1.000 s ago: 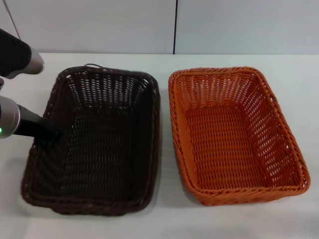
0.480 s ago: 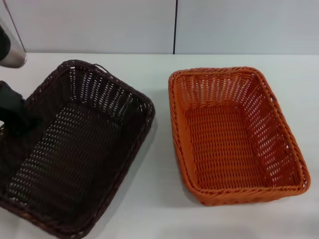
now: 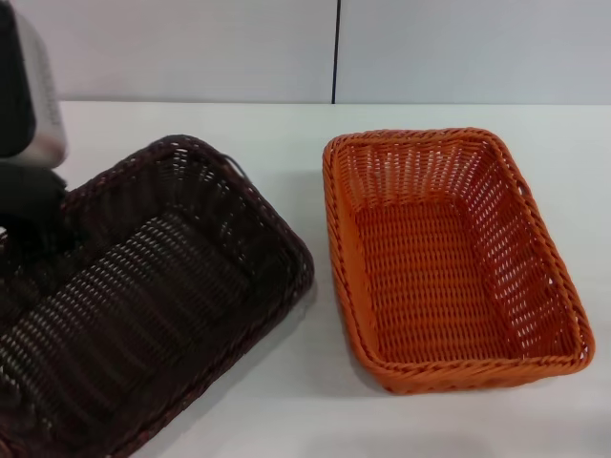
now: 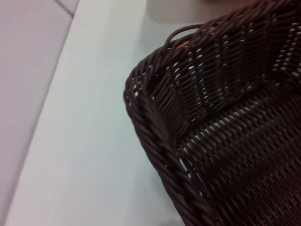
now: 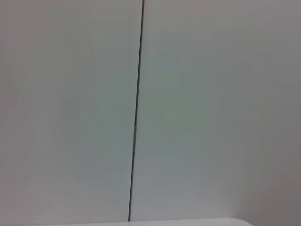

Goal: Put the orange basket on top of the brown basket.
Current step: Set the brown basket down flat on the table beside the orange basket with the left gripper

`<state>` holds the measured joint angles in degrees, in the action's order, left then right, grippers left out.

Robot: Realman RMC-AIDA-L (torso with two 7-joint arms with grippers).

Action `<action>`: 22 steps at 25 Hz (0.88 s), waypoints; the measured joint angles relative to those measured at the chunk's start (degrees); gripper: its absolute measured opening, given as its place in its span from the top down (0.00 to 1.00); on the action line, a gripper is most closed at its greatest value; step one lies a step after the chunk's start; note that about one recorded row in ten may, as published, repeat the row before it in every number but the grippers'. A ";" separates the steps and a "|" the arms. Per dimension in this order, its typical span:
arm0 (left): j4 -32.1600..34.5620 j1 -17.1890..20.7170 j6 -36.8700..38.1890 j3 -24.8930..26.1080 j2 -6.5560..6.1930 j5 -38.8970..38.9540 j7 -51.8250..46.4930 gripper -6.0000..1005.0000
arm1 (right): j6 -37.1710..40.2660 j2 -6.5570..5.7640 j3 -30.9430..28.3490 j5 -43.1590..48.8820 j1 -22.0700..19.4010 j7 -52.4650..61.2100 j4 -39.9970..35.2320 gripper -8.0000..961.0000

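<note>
Centrally on my head view sits the white table (image 3: 286, 143), with the bright orange rectangular woven basket (image 3: 449, 258) resting flat on its right half, open side up, long axis running away from me, nothing inside it. Left of it, apart from it with a strip of bare table between, is the dark chocolate-brown rectangular woven basket (image 3: 143, 305), turned at an angle to the orange one and apparently tipped, its near end running out of the bottom left corner of the view. My left arm (image 3: 29, 95) enters at the upper left edge, and the left gripper (image 3: 29, 215) shows as a dark mass at the brown basket's left rim; I cannot tell how far its jaws are apart, nor whether they have hold of the rim. From my left wrist view I see one braided corner of the brown basket (image 4: 211, 136) close up above the pale table (image 4: 94, 141). My right wrist view faces only a grey panelled wall (image 5: 211, 108) with a dark vertical seam (image 5: 136, 108).
</note>
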<state>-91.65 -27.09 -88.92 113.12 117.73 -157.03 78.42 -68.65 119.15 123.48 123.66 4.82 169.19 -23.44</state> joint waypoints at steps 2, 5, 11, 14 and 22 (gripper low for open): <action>0.74 -0.66 0.40 0.00 0.00 0.00 1.06 0.70 | 0.00 0.01 0.00 0.00 0.12 -0.01 -0.01 0.14; 4.38 -3.44 3.20 -0.41 0.06 -0.05 6.00 0.70 | 0.00 0.03 0.00 0.00 0.21 -0.01 -0.03 0.14; 10.84 -7.43 7.55 -1.05 0.14 -0.03 8.71 0.69 | 0.00 0.12 0.07 0.00 0.33 -0.01 -0.15 0.14; 13.91 -8.72 12.24 -3.97 0.22 -0.02 9.38 0.68 | 0.00 0.12 0.10 0.00 0.29 -0.01 -0.20 0.14; 17.49 -10.65 19.78 -6.22 0.39 2.45 9.36 0.67 | 0.27 0.01 0.09 0.00 0.50 -0.01 -0.29 0.14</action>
<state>-74.17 -37.74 -69.14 106.90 118.12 -154.58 87.78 -68.37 119.17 123.57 123.66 5.33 169.19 -23.73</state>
